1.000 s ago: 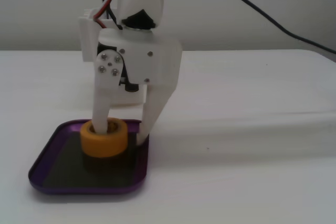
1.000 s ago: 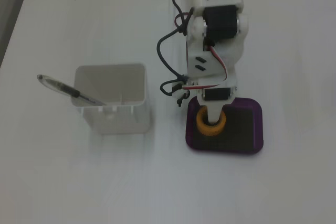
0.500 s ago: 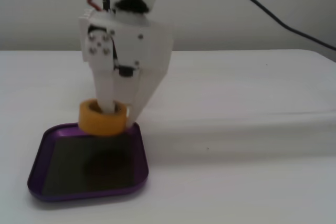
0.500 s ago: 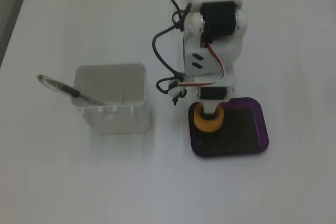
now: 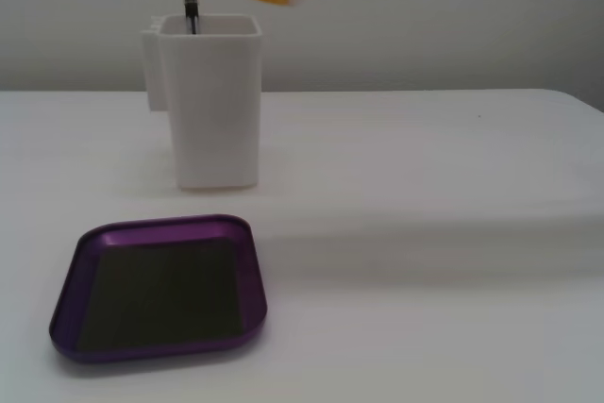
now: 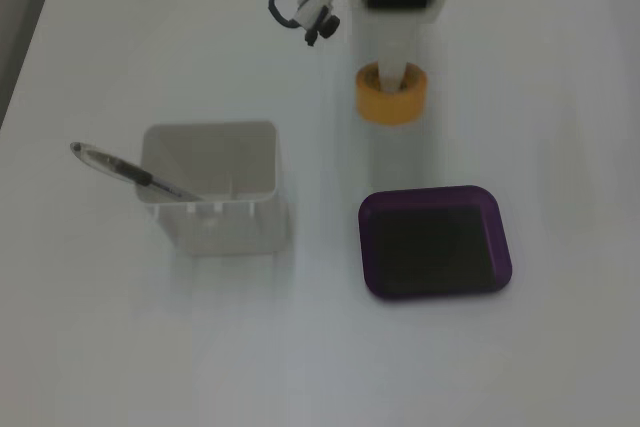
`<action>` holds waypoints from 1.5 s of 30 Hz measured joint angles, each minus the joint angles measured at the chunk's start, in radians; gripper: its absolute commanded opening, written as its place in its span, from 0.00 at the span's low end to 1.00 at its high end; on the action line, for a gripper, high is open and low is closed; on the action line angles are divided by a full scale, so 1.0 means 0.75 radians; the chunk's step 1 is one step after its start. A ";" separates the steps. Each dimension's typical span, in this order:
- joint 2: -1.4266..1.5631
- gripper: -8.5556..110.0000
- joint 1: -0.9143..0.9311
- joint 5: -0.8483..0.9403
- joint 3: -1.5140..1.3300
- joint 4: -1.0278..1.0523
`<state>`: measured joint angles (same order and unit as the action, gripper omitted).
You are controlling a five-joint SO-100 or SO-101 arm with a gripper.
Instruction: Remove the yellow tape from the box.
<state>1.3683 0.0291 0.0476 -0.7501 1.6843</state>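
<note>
- One finger of the pincer [image 6: 391, 87] threads the tape's [image 6: 391, 97] core, closed on its wall; the tape hangs high, clear of the box [image 6: 435, 242].
- Risk: a loose hold lets the tape slip off, back toward the box or into the white cup [image 6: 213, 187].

Soft, even, bright light washes out the white table [image 5: 425, 233]; both fixed views slightly blurry.

The yellow tape [image 6: 391, 93] is now lifted high out of the purple tray [image 6: 435, 241], which lies empty; the hand [image 6: 392, 83] carries it up and away, beyond the tray's far edge.
</note>
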 measured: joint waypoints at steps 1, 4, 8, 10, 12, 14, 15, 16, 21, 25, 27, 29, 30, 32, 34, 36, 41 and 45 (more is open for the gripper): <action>0.020 0.07 0.020 -0.002 -0.082 0.002; 0.092 0.07 0.051 -0.002 -0.378 -0.041; 0.280 0.07 0.035 0.006 -0.806 -0.266; 0.385 0.07 0.033 0.008 -1.021 -0.419; 0.481 0.07 0.047 0.004 -1.229 -0.558; 0.558 0.07 0.051 0.006 -1.415 -0.687; 0.585 0.07 0.049 0.022 -1.495 -0.747; 0.603 0.07 0.041 0.045 -1.567 -0.812; 0.630 0.07 0.039 0.131 -1.841 -1.072; 0.632 0.08 0.043 0.149 -1.906 -1.145; 0.632 0.10 0.045 0.149 -1.906 -1.145; 0.640 0.15 0.045 0.149 -1.906 -1.145; 0.646 0.17 0.045 0.149 -1.906 -1.145; 0.654 0.21 0.045 0.149 -1.906 -1.145; 0.671 0.22 0.045 0.149 -1.900 -1.115; 0.712 0.22 0.047 0.149 -1.871 -1.055; 0.939 0.22 0.047 0.149 -1.771 -0.847; 1.254 0.23 0.047 0.149 -1.749 -0.699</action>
<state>2.3086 0.0644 0.1595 -2.0617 1.1597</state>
